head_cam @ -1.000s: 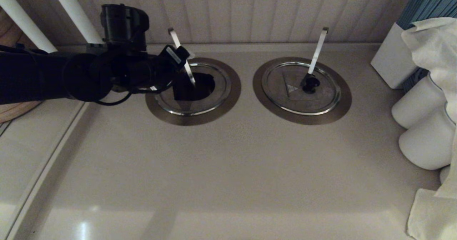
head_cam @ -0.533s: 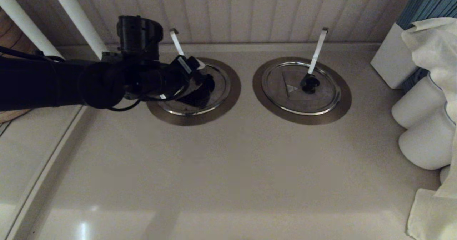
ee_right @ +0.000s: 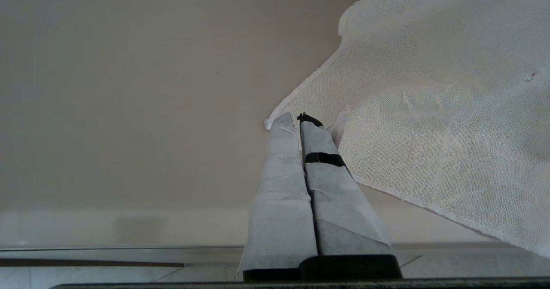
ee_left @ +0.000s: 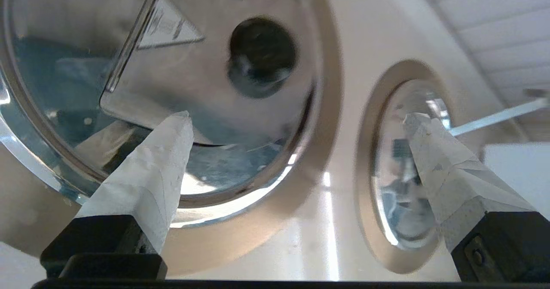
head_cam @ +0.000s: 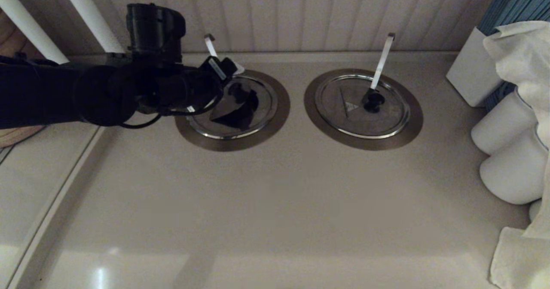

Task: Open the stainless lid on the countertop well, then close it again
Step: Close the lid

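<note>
The stainless lid (head_cam: 253, 108) lies flat in the countertop well, inside the brushed-steel flange (head_cam: 281, 115). Its black knob (ee_left: 262, 56) and triangular mark (ee_left: 167, 24) show in the left wrist view, with nothing gripping the knob. The slim hook-tipped handle (head_cam: 209, 44) rises from the far side of the well. My left gripper (head_cam: 227, 69) hovers just above the lid's far-left part and is open; both taped fingertips (ee_left: 182, 121) are clear of the knob. My right gripper (ee_right: 296, 117) is shut on nothing and parked low over the white cloth's corner, out of the head view.
The twin lid (head_cam: 348, 106) with its broader white handle (head_cam: 382, 59) sits to the right. White cylindrical containers (head_cam: 507, 151), a white box (head_cam: 472, 74) and a white cloth (ee_right: 429, 108) crowd the right edge. The panelled wall stands just behind the wells.
A second ago the lid was tilted up with the dark well opening showing. It came down flat into the well, and my left gripper has drawn back up and to the left.
</note>
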`<state>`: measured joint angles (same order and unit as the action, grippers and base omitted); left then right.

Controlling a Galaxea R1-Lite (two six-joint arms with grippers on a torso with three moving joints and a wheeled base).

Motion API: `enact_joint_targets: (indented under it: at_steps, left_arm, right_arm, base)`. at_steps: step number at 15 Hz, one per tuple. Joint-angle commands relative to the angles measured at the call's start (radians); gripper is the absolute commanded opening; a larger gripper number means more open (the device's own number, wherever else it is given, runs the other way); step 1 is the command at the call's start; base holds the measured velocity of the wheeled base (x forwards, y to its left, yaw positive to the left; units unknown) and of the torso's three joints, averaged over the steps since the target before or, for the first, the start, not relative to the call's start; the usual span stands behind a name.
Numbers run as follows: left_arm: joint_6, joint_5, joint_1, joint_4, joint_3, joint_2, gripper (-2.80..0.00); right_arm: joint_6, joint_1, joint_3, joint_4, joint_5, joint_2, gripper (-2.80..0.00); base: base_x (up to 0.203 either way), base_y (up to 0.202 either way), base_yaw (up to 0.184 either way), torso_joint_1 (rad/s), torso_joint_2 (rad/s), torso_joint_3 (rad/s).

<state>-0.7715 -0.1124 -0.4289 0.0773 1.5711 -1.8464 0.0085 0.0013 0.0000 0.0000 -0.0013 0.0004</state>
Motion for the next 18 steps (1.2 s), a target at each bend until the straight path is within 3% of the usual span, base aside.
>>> enact_joint_targets:
  at_steps: [1, 4, 12, 15, 18]
  left_arm:
    - [-0.003, -0.001, 0.005, 0.001, 0.0, 0.034, 0.0]
    - [-0.004, 0.005, 0.069, 0.016, 0.008, 0.026, 0.0]
    - [0.026, 0.006, 0.139, 0.23, 0.015, -0.139, 0.0]
    - [0.035, 0.048, 0.159, 0.357, 0.097, -0.197, 0.0]
    - [0.039, 0.115, 0.155, 0.39, 0.224, -0.294, 0.0]
  right_arm:
    - [0.001, 0.0, 0.0, 0.0, 0.001, 0.0, -2.8]
    - [0.0, 0.0, 0.0, 0.0, 0.0, 0.0, -2.8]
    - [-0.001, 0.0, 0.0, 0.0, 0.0, 0.0, -2.8]
    - [0.001, 0.0, 0.0, 0.0, 0.0, 0.0, -2.8]
    - [0.001, 0.0, 0.0, -0.001, 0.0, 0.0, -2.8]
  base:
    - [0.0, 0.0, 0.0, 0.0, 0.0, 0.0]
    - [0.0, 0.0, 0.0, 0.0, 0.0, 0.0]
    - [0.0, 0.0, 0.0, 0.0, 0.0, 0.0]
    - [0.0, 0.0, 0.0, 0.0, 0.0, 0.0]
    - [0.0, 0.0, 0.0, 0.0, 0.0, 0.0]
